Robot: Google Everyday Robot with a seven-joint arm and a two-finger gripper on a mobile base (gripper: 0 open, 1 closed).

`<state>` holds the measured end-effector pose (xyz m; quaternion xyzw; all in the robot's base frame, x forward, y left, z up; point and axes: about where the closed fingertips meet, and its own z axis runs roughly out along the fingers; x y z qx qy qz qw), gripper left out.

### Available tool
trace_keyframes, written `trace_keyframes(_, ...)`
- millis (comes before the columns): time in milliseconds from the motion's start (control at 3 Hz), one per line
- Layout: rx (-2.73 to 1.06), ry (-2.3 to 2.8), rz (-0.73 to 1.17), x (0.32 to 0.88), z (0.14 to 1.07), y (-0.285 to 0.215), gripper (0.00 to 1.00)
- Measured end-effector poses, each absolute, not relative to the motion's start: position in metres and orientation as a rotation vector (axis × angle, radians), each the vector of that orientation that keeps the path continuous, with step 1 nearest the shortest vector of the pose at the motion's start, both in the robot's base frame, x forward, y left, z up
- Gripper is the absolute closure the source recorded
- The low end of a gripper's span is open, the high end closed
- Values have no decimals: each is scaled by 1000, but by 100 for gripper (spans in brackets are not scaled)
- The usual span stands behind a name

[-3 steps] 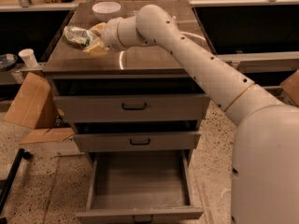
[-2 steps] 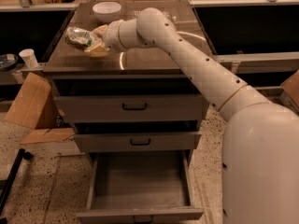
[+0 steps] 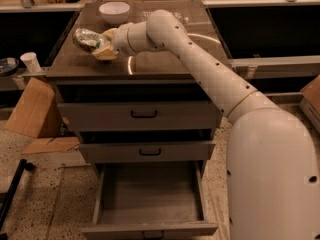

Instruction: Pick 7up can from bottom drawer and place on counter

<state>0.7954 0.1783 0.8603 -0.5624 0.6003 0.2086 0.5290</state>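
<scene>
The 7up can [image 3: 86, 38], silvery, dented, with green markings, is on its side in my gripper [image 3: 100, 45] over the left part of the counter [image 3: 160, 64]. The yellowish fingers [image 3: 106, 51] are opening around the can's right end. I cannot tell whether the can touches the counter. The bottom drawer [image 3: 150, 199] is pulled open below and its grey tray is empty. My white arm reaches from the lower right across the counter to the can.
A white bowl [image 3: 114, 11] stands at the back of the counter behind the gripper. Two closed grey drawers [image 3: 144, 115] sit above the open one. Cardboard [image 3: 32, 109] and a white cup [image 3: 31, 62] are at the left of the cabinet.
The gripper with the can has barely moved over the left of the counter; the arm has shifted slightly.
</scene>
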Motion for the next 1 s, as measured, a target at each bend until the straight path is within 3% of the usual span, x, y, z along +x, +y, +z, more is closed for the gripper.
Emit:
trace_keyframes(333,-1330,1444,508,799,856,176,4)
trace_keyframes(1000,-1289,1407,462,791,875,162,0)
